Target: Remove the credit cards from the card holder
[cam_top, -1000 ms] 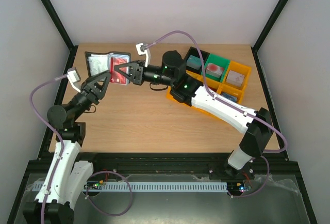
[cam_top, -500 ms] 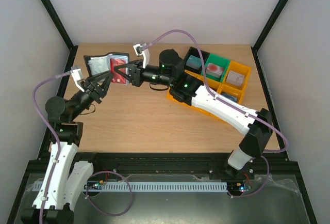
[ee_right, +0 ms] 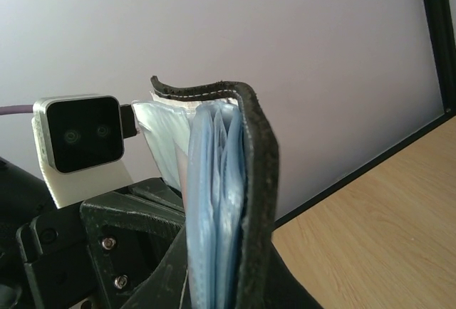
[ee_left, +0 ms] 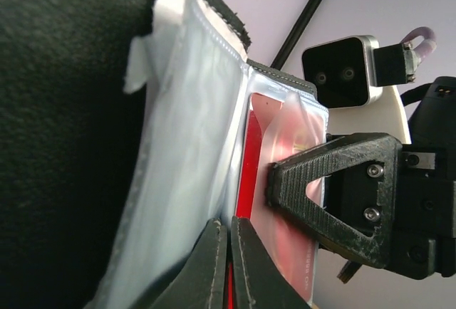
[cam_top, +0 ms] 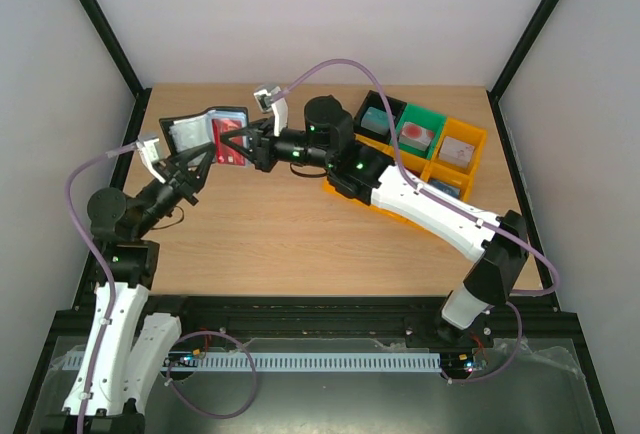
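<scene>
The card holder (cam_top: 188, 132) hung open like a small book, lifted clear of the bench (cam_top: 300, 224) near its far left corner, between my two arms. It looked light and floppy: a soft black cover with thin clear and blue-grey sleeves that would bend and slide rather than resist. I judged it needed a firm clamp on the cover while anything was drawn out. The red card (ee_left: 246, 174) sat in the right-hand leaf, one long strip of it bare beside the frosted sleeve. I judged it stiff, thin, smooth and slippery, best pinched flat on that exposed edge and pulled straight along the pocket, not twisted. My left jaws (ee_left: 226, 232) were pressed fully together at the inner edge of that leaf with a sliver of red between the tips. They seemed to have the red card's edge, though the sleeve may have been caught too. My right jaws (cam_top: 232, 138) were closed narrowly over the holder's cover and sleeves from the other side, gripping it, one finger lying across the card pocket.
</scene>
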Action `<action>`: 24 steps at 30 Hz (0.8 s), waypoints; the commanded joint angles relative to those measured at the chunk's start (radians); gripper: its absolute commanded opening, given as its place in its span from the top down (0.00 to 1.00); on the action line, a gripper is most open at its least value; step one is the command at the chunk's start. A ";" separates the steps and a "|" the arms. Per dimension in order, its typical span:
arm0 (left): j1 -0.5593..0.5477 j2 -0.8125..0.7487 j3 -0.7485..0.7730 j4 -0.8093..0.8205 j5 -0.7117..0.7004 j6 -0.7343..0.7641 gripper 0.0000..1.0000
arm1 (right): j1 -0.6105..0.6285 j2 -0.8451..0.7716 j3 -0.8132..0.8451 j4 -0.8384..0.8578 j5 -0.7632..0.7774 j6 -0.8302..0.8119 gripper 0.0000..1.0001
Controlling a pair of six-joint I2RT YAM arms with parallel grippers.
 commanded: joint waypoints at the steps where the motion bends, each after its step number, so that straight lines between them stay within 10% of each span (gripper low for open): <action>1: -0.058 -0.012 -0.030 0.002 0.290 -0.065 0.98 | 0.006 -0.003 0.037 0.169 -0.094 0.007 0.98; 24: -0.067 0.001 -0.033 0.003 0.352 -0.108 0.75 | -0.052 -0.037 0.021 0.312 -0.084 0.109 0.98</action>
